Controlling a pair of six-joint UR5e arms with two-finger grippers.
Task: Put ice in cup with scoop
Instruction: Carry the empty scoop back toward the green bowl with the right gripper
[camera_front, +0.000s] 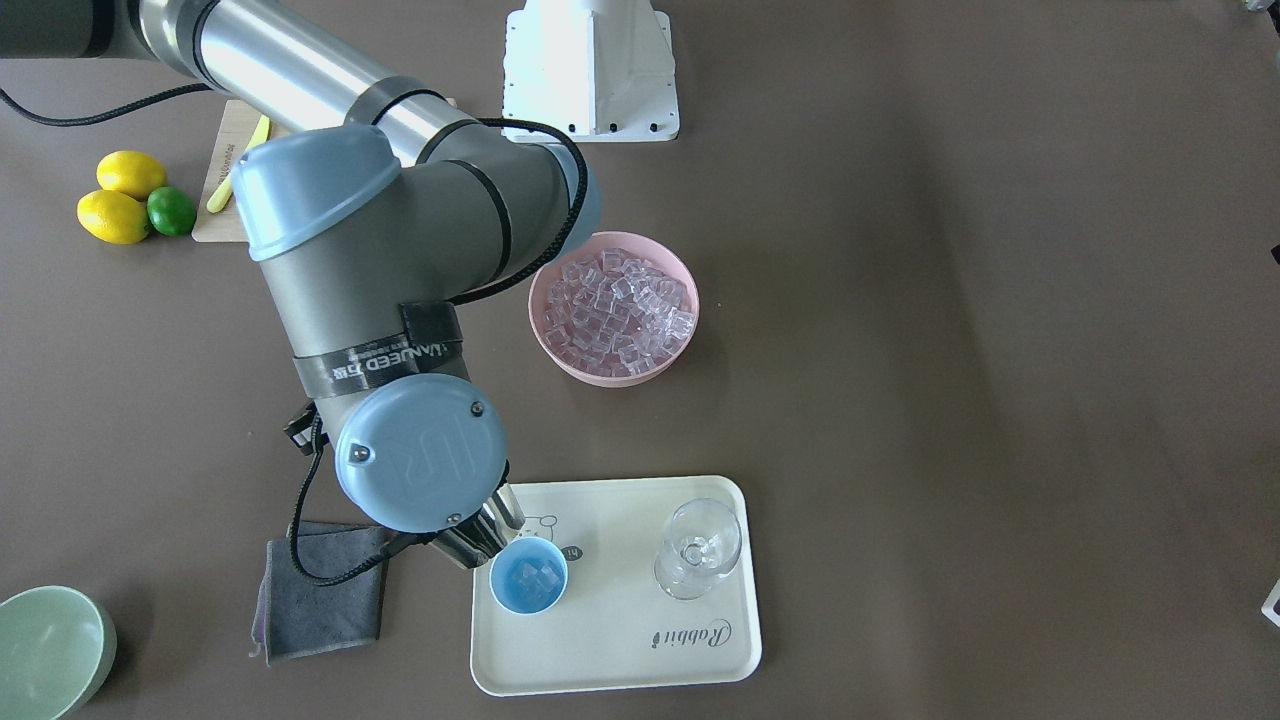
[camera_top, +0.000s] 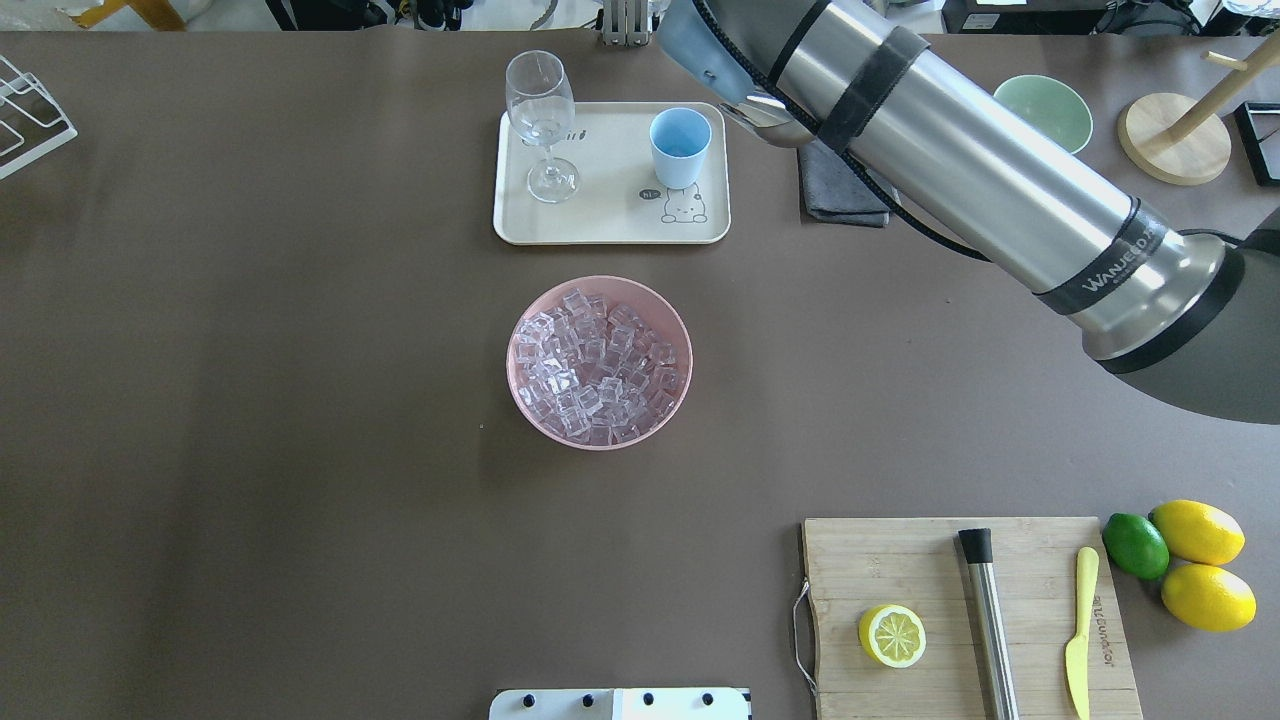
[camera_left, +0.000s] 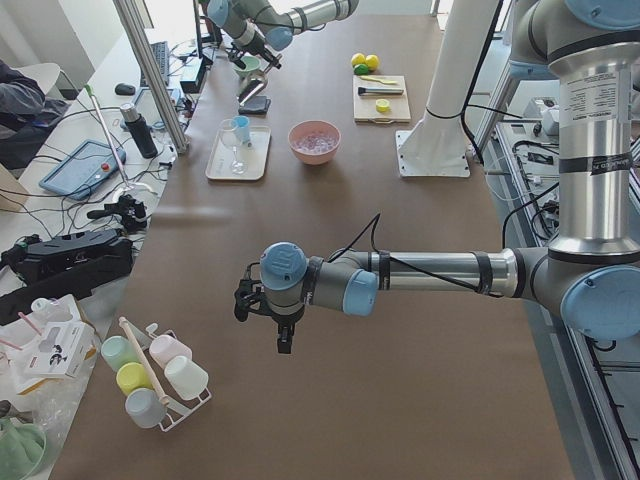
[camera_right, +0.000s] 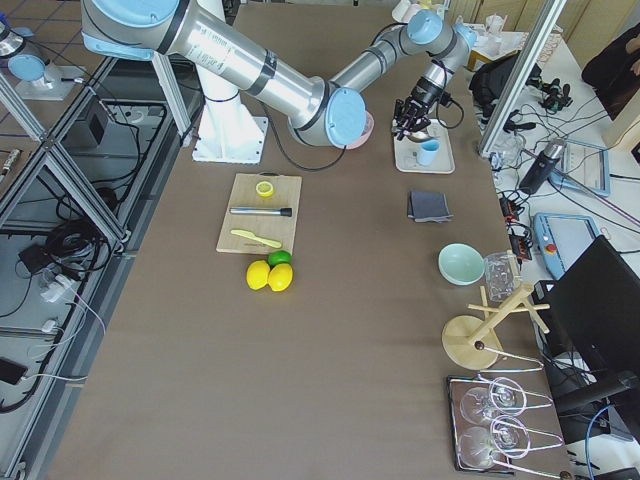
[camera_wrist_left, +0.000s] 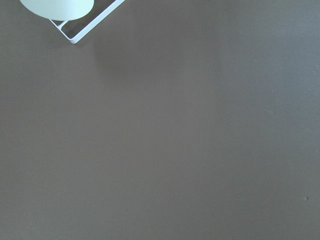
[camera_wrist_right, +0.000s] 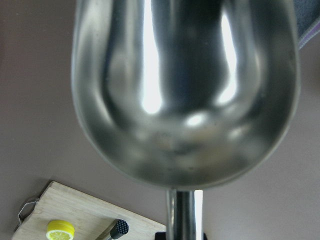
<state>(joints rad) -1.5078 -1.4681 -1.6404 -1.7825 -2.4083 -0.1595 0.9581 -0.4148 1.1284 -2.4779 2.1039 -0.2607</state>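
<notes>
Right arm is out at the tray (camera_front: 620, 640) corner; the right gripper (camera_wrist_right: 184, 236) barely shows at the bottom of its wrist view, but the scoop (camera_wrist_right: 185, 100) handle runs straight into it and the scoop hangs off the table, so I read it as clenched on that handle; the trough is bare and shiny, not a cube in it; in the front view its lip sits just beside the cup (camera_top: 680, 152), on the side away from the wine glass (camera_front: 697, 548); the cup stands upright on the tray with some ice (camera_front: 530, 576) in its bottom; I call this the end of a pour. More ice is heaped in the pink bowl (camera_front: 600, 372), between tray and robot base. The left gripper (camera_left: 284, 340) hangs over the table well apart from all this; only the side camera catches it, so clenched or released I cannot tell. Next, if more is wanted: level the scoop, lift away without clipping the rim, swing to the bowl, dig in low.
</notes>
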